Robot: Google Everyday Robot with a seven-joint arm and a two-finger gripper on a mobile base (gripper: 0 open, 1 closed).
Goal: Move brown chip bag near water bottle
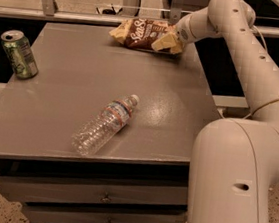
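The brown chip bag [144, 33] lies at the far edge of the grey table [73, 71], dark brown in the middle with pale yellow ends. My gripper [175, 36] is at the bag's right end, touching or just over it, with the white arm coming in from the right. The water bottle [104, 124] lies on its side near the table's front, cap pointing to the far right. The bag and the bottle are well apart.
A green soda can [19, 54] stands at the table's left edge. A metal rail [65, 15] runs behind the table. The robot's white body [232, 184] fills the right foreground. Drawers [104, 197] sit under the tabletop.
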